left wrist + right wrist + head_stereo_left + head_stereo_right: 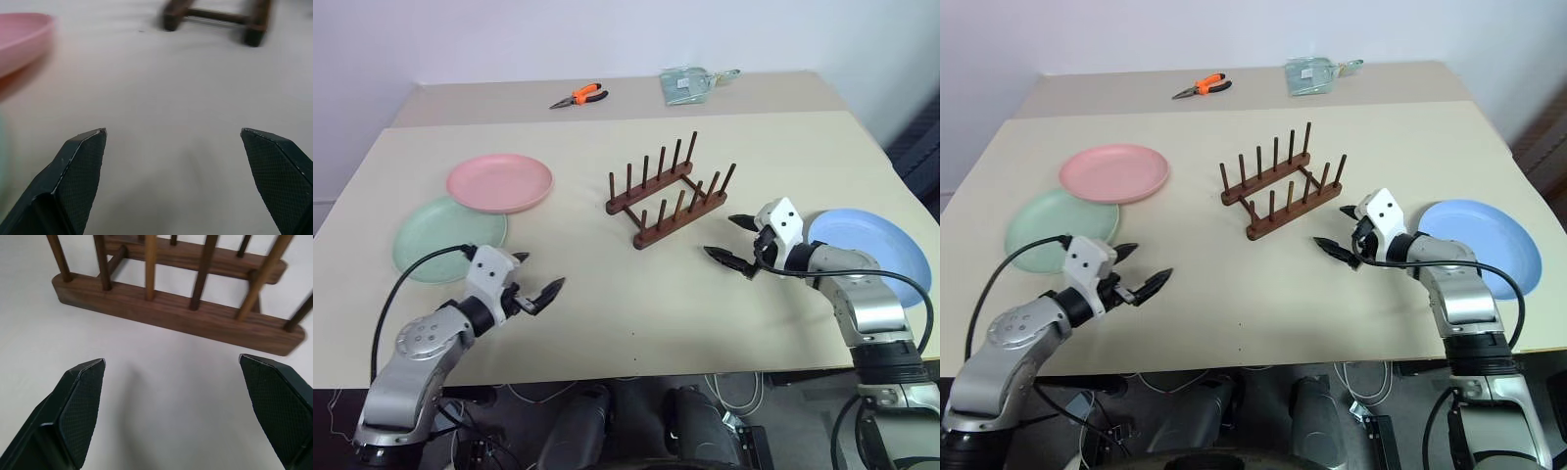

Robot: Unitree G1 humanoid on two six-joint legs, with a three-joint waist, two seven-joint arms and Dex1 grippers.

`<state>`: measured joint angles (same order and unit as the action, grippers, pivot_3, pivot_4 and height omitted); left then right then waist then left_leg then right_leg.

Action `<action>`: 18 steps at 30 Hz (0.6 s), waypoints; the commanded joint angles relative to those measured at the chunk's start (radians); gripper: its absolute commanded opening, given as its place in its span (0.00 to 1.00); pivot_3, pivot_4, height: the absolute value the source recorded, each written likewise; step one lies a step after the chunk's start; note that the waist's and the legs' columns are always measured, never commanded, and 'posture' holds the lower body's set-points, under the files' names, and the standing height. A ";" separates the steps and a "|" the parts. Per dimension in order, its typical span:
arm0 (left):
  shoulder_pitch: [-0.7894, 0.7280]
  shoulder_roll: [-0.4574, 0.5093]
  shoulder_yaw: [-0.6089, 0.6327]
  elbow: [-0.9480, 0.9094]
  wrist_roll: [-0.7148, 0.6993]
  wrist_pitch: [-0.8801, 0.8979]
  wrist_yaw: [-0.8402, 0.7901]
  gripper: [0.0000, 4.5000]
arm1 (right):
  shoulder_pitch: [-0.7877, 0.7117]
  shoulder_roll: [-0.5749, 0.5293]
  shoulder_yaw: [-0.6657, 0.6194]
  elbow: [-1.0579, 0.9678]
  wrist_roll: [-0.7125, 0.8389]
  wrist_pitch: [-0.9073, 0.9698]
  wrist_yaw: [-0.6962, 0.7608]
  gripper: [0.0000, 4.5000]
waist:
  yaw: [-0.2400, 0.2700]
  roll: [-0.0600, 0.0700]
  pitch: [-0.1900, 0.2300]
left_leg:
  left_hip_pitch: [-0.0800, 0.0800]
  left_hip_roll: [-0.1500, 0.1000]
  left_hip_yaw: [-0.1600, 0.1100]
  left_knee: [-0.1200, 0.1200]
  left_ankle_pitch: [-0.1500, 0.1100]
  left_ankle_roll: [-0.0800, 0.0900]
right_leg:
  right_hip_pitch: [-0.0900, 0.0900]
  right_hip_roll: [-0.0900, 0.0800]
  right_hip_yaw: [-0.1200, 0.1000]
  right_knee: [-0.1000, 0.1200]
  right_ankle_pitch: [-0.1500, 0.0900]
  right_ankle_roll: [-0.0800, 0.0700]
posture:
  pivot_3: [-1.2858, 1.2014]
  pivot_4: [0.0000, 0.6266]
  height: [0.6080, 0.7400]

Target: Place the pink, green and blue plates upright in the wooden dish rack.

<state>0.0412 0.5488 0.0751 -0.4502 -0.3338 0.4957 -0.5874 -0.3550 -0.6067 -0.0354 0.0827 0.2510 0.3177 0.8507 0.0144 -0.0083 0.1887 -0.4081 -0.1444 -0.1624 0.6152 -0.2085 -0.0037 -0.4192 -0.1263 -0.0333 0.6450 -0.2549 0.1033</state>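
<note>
Both arms are built of rounded silver-grey metal segments with black bands at the joints. Each wrist carries a small white block – a boxy housing with two dark dots on its face. A black cable loops from each forearm, arching out at about 9 o'clock on the left arm and 3 o'clock on the right. The left gripper (pixel 534 280) and right gripper (pixel 731 241) each have two black, tapered fingers (pixel 80 406) – faceted, with finely cross-hatched inner pads.
</note>
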 commanded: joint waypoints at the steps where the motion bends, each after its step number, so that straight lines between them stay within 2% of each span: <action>1: -0.080 -0.018 -0.096 0.027 0.033 -0.016 -0.018 1.00 | 0.017 0.031 0.006 -0.073 0.007 -0.003 -0.032 0.99 | 0.000 0.000 0.000 | 0.000 0.000 0.000 0.000 0.000 0.000 | 0.000 0.000 0.000 0.000 0.000 0.000 | 0.52 0.24 1.00; 3: -0.161 -0.058 -0.174 0.111 0.085 -0.043 -0.007 1.00 | 0.054 0.058 0.022 -0.129 0.001 0.001 -0.065 0.99 | 0.002 0.000 0.000 | 0.000 0.000 0.000 0.000 0.000 0.000 | 0.000 0.000 0.000 0.000 0.000 0.000 | 0.52 0.24 1.00; 10: -0.368 -0.186 -0.287 0.459 0.183 -0.179 -0.026 1.00 | 0.195 0.132 0.088 -0.343 -0.008 0.056 -0.161 0.99 | 0.000 0.000 0.000 | 0.000 0.000 0.000 0.000 0.000 0.000 | -0.001 0.002 0.001 0.001 0.001 0.002 | 0.52 0.24 1.00; 17: -0.512 -0.307 -0.312 0.733 0.201 -0.274 -0.074 1.00 | 0.223 0.152 0.105 -0.361 -0.019 0.052 -0.201 0.99 | 0.000 -0.001 -0.001 | 0.000 0.000 0.000 0.002 0.001 -0.001 | 0.000 0.003 0.001 0.001 0.003 0.003 | 0.52 0.24 1.00; 18: -0.519 -0.312 -0.328 0.749 0.214 -0.286 -0.090 0.95 | 0.222 0.150 0.105 -0.352 -0.023 0.047 -0.201 1.00 | 0.000 -0.001 -0.001 | 0.000 0.000 0.000 0.002 0.001 -0.001 | 0.000 0.003 0.001 0.001 0.003 0.003 | 0.52 0.24 1.00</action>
<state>-0.4832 0.2419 -0.2223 0.2632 -0.1353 0.2192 -0.6481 -0.1271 -0.4586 0.0714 -0.2432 0.2279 0.3793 0.6541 0.0140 -0.0090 0.1877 -0.4079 -0.1447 -0.1621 0.6176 -0.2079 -0.0043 -0.4190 -0.1235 -0.0318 0.6463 -0.2520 0.1068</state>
